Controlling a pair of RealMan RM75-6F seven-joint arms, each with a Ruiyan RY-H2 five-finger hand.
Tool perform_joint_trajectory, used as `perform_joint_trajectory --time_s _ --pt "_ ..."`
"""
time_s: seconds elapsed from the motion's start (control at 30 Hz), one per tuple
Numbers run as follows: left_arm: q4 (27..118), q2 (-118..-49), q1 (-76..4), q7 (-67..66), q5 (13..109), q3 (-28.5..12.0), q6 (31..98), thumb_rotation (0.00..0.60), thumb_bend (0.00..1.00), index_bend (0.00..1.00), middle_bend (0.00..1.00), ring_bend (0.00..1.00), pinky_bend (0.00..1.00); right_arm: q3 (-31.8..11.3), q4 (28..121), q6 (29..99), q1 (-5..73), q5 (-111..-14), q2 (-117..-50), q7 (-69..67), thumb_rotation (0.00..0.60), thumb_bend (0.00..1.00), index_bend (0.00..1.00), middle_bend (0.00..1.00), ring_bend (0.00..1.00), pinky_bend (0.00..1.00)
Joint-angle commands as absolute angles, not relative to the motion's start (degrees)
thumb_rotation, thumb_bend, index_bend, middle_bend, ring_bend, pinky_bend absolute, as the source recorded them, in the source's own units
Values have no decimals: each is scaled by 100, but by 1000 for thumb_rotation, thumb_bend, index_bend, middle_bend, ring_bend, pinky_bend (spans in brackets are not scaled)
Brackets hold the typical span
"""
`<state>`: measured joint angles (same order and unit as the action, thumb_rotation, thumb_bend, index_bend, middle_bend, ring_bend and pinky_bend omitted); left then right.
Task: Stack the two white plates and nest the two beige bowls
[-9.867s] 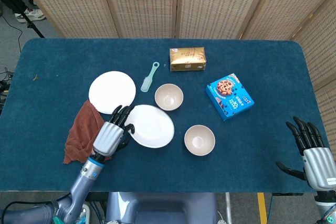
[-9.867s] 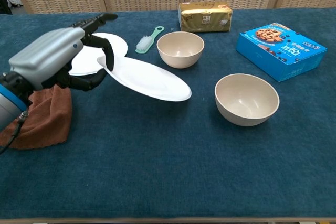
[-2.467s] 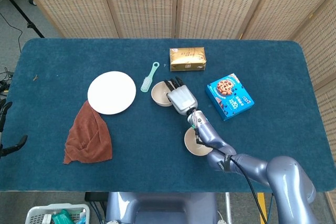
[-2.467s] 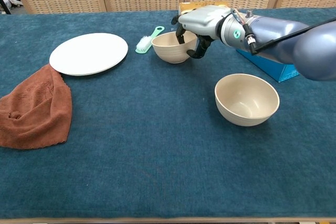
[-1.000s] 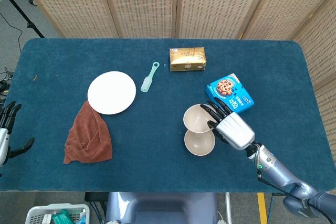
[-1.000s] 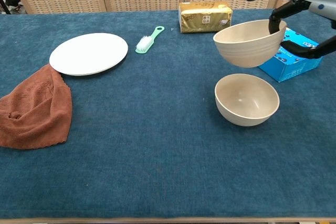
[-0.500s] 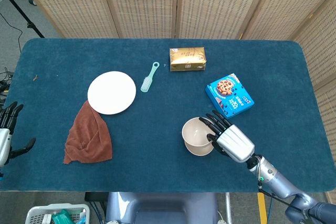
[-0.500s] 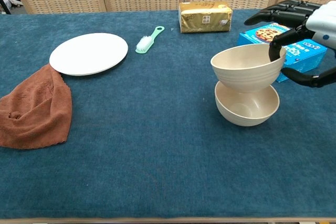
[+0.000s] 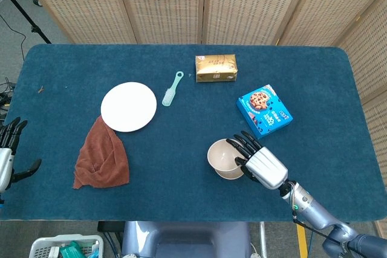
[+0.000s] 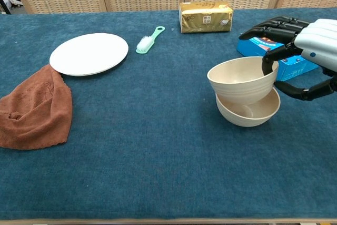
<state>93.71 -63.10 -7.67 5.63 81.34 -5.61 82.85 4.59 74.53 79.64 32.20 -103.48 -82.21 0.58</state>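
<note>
Upper beige bowl [image 9: 221, 155] held over the lower beige bowl [image 9: 233, 172], near the table's front right.
Head view: the right hand [image 9: 259, 162] grips the upper bowl's rim, a finger inside; the white plates [image 9: 128, 106] lie as one disc beside the brown cloth [image 9: 101, 155]; the left hand [image 9: 7, 149] sits at the edge, fingers spread, holding nothing; chest view: the smooth, faintly ribbed upper bowl [image 10: 241, 79] sits tilted, partly inside the lower bowl [image 10: 248, 110].
</note>
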Motion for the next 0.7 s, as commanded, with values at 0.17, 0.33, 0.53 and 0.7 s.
perform_joint_trajectory --time_s 0.17,0.33,0.53,0.7 --pt "9376 -6320 -769 548 8129 -559 8276 600 267 0 0 0 0 466 7431 7882 3191 -10362 -8271 99 600 530 553 70 0 0" --pt "9376 -6323 -772 535 8132 -557 8271 600 266 0 0 0 0 514 7544 7711 3202 -10375 -8229 200 600 530 300 7 0 0" --pt "9373 -6320 -767 553 8121 -568 8281 600 267 0 0 0 0 606 7847 7446 3176 -10368 -8079 623 600 530 124 0 0 0" --pt "9371 -6311 -768 572 8123 -563 8268 600 266 0 0 0 0 636 8184 7372 3101 -10338 -7911 879 600 530 75 0 0 0"
